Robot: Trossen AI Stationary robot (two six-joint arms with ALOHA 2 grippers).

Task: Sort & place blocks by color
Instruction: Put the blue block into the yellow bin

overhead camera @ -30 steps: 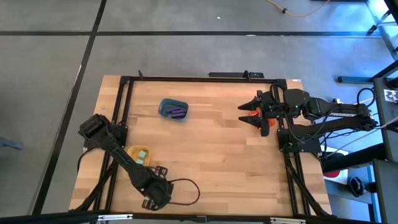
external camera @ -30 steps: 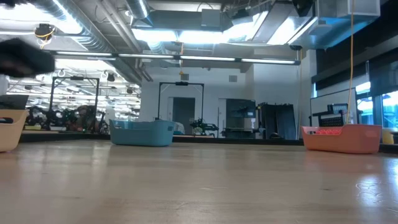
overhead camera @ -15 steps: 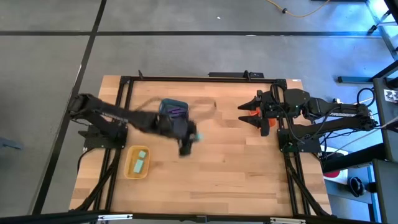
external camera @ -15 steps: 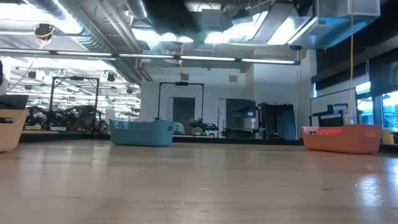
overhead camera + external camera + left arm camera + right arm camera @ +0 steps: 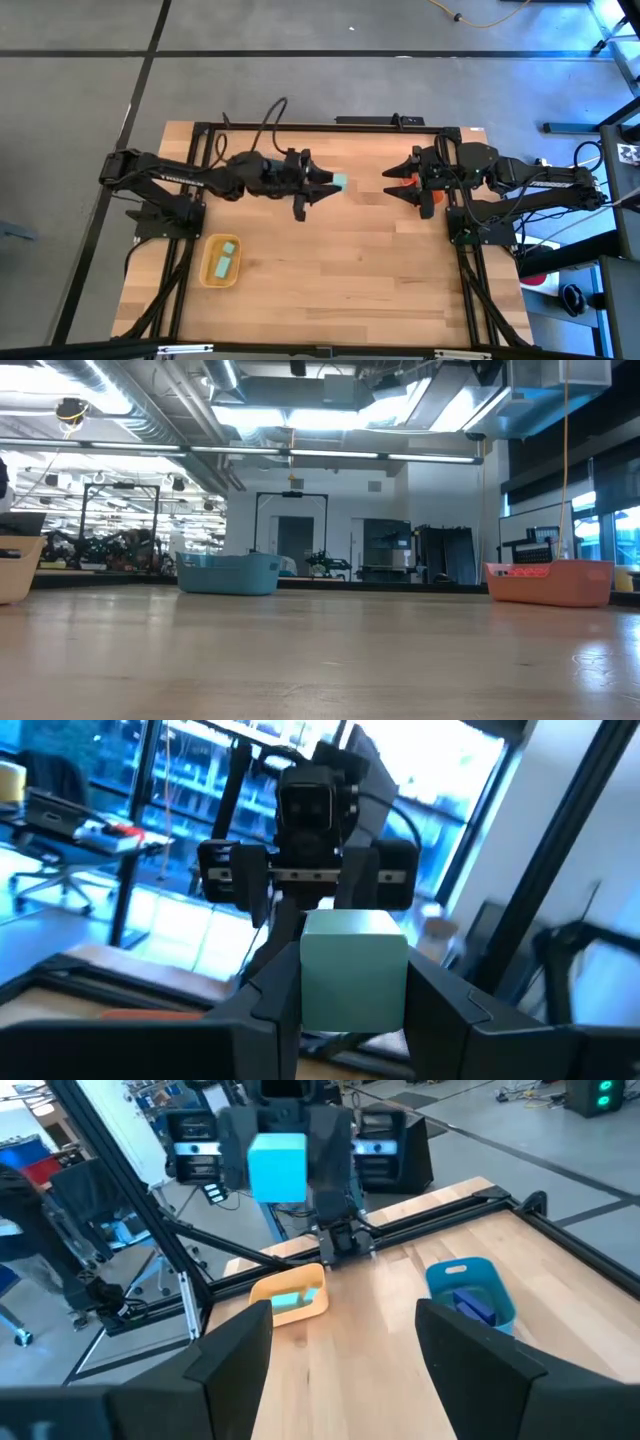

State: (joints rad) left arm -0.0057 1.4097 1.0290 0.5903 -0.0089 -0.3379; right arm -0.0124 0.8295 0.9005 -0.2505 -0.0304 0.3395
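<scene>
On the table's point(image 5: 330, 270) left side, near the front edge, sits the yellow tub point(image 5: 221, 259) with mint blocks point(image 5: 225, 257) lying inside it. Farther back, the left arm reaches out across the table toward the middle, and its left gripper point(image 5: 333, 182) is closed on a mint block point(image 5: 340, 182), held up off the wood; the left wrist view shows that block point(image 5: 353, 970) squeezed squarely between the two dark fingers point(image 5: 275, 990), facing the other arm. The blue tub point(image 5: 471, 1290), with purple blocks point(image 5: 473, 1304) in it, is hidden under the left arm from above but shows in the right wrist view, standing on the table near the yellow tub point(image 5: 290, 1295). To the right, just apart from the raised block, the right gripper point(image 5: 392, 183) hangs by the table's right rail with its fingers spread and nothing between them. The orange tub point(image 5: 405, 181) sits right under it, mostly covered by the gripper. In the low view the orange tub point(image 5: 550, 582) stands at the far right, the blue tub point(image 5: 228, 573) left of centre.
</scene>
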